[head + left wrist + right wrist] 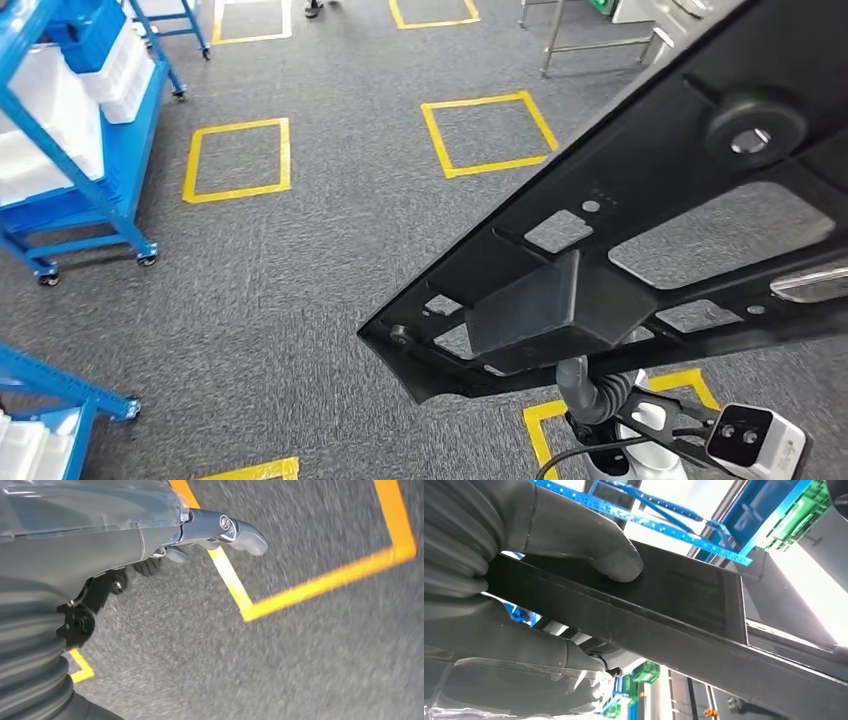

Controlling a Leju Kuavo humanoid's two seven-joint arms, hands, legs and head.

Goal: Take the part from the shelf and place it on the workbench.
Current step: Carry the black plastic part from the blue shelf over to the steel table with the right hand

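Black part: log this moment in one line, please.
stage: carrying | black part: gripped by right hand, over carpet | left hand: holds nothing | workbench: unseen

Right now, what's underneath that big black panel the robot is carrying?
Under the black panel: grey carpet with yellow tape squares, visible through its cutouts. The right hand grips its edge; the rest is covered.

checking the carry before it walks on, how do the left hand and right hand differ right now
The right hand grips the black part, its thumb pressed flat on the panel; the left hand holds nothing. The right hand is raised, with blue shelving behind it; the left hand hangs over grey carpet with yellow tape squares. Both wear the same grey ribbed covers.
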